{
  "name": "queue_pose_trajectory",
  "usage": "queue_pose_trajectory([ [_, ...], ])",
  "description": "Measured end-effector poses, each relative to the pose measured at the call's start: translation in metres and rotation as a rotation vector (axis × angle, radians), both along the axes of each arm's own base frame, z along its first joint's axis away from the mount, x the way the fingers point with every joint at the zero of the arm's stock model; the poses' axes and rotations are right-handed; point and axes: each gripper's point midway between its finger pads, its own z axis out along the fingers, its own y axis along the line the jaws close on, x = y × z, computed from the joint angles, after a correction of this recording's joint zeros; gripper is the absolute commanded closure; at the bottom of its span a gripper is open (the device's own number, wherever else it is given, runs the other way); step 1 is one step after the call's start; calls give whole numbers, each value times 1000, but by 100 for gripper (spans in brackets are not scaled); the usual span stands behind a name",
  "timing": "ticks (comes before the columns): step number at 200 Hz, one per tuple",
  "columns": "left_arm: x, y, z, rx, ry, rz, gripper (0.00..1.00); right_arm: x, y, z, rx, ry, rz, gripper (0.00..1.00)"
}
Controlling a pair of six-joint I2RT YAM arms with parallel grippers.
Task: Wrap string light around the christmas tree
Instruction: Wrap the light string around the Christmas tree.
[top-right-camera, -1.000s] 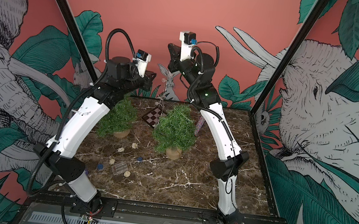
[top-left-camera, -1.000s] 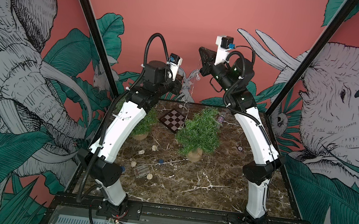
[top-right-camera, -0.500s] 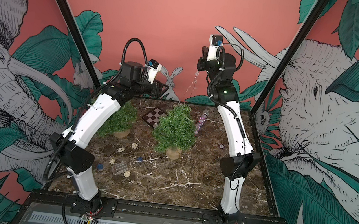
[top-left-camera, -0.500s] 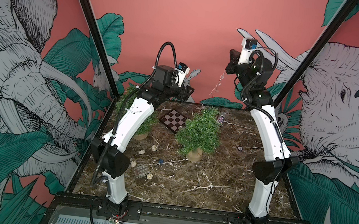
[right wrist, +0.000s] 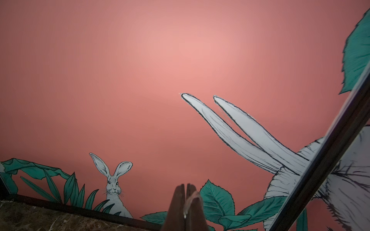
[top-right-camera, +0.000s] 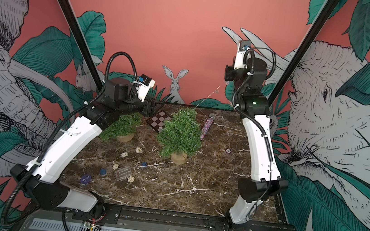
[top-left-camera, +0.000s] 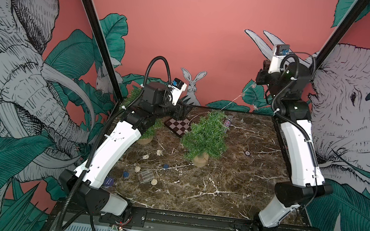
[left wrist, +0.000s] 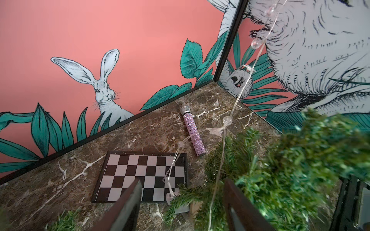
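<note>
Right gripper (right wrist: 185, 186) high by the back-right corner post, pinching the string light (top-left-camera: 243, 94), which slants down onto the christmas tree (top-left-camera: 205, 137) top; left gripper (left wrist: 182, 181) part open beside it, near the table (top-left-camera: 230, 185) back edge

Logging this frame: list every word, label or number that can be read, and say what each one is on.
"SMALL BLIND": on the purple chip, seen in both top views.
chessboard: tiny marks along its border in the left wrist view, too small to read.
small round disc: a mark on its face, too small to read.
No other text shows.
</note>
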Motion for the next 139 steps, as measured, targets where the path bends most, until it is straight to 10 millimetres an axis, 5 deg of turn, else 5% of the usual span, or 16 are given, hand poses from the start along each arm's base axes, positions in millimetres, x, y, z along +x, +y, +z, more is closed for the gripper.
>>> queue_pose_trajectory([
  [44, -58, -44, 10, -5, -48, -142, 33, -65, -27, 25, -14, -36, -62, 100],
  [90, -98, -80, -1, 7, -52, -251, 31, -102, -42, -16, 48, 109, -89, 100],
  [139, -156, -143, 1, -26, -146, -439, 29, -149, -24, -35, 232, 202, 43, 100],
])
